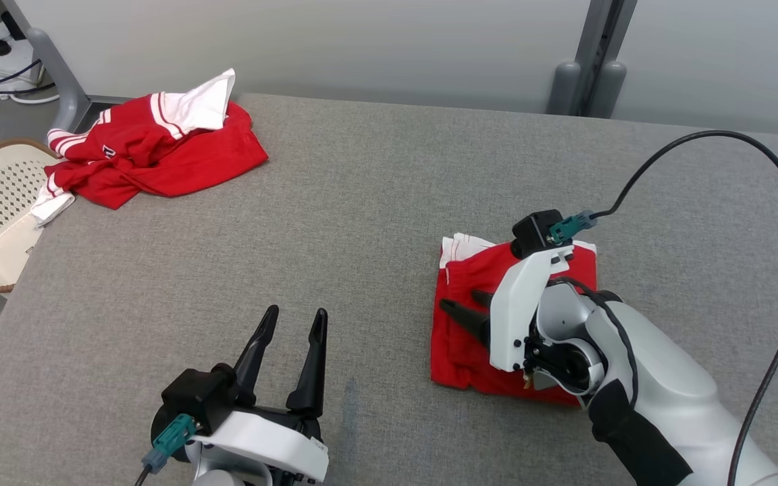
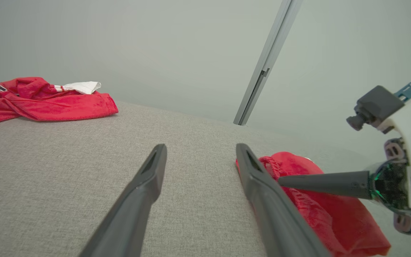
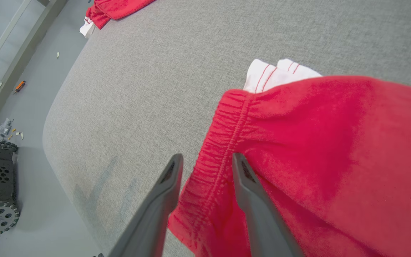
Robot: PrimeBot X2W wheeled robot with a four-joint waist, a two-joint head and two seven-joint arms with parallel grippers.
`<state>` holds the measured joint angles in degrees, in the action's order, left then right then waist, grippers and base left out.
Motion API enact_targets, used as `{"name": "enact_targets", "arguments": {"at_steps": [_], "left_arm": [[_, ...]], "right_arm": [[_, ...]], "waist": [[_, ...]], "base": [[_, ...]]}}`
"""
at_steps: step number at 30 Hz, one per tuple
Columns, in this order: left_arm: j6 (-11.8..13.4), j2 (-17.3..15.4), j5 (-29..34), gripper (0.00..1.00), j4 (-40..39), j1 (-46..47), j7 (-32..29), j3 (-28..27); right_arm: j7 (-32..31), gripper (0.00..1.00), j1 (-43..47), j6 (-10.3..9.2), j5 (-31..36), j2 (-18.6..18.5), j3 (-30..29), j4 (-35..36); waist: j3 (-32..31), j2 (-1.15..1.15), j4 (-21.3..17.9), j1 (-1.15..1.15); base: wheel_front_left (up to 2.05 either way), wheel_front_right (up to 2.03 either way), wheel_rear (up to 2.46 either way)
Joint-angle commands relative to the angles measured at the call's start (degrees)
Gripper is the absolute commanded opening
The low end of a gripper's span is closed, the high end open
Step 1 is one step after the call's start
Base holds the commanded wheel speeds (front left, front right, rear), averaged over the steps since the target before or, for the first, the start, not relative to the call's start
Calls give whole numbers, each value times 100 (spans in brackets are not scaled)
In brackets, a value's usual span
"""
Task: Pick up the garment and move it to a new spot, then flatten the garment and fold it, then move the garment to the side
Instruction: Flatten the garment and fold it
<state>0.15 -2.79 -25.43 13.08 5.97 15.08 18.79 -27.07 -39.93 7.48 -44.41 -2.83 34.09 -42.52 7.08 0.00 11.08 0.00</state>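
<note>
Right end effector (image 3: 207, 159) apparently astride garment (image 3: 316, 142)

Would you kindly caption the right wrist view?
Right gripper, jaws parted, astride the elastic edge of the folded red garment.

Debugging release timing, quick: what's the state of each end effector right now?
Left end effector: open, holding nothing.
Right end effector: open, fingers astride the waistband of the folded garment, no grip apparent.
</note>
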Motion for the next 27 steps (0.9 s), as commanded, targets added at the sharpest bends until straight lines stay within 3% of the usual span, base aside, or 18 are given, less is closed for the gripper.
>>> {"name": "enact_targets", "arguments": {"at_steps": [1,12,18,19,23,27], "left_arm": [[35,-20,-48,100,17,82,12,6],[41,-20,64,100,-36,109,12,-55],[80,-20,166,100,-93,158,12,-150],[97,-21,215,100,-105,170,12,-208],[134,-20,300,100,-131,125,11,-320],[136,-22,397,100,-139,43,11,-436]], "right_arm": [[105,100,-109,3,-134,-18,156,-46],[879,100,-504,2,-579,-20,590,-20],[2194,100,-744,3,144,-34,283,-367],[2704,100,-744,3,400,-46,68,-505],[3655,100,-576,2,866,-125,-350,-667],[4158,100,-337,2,1399,-265,-839,-577]], "waist": [[-5,0,7,0],[5,0,-119,0],[-2,0,-356,0],[-10,0,-450,0],[-17,0,-646,0],[-25,0,-798,0]], "base": [[0,0,0],[0,0,0],[0,0,0],[0,0,0],[0,0,0],[0,0,0]]}}
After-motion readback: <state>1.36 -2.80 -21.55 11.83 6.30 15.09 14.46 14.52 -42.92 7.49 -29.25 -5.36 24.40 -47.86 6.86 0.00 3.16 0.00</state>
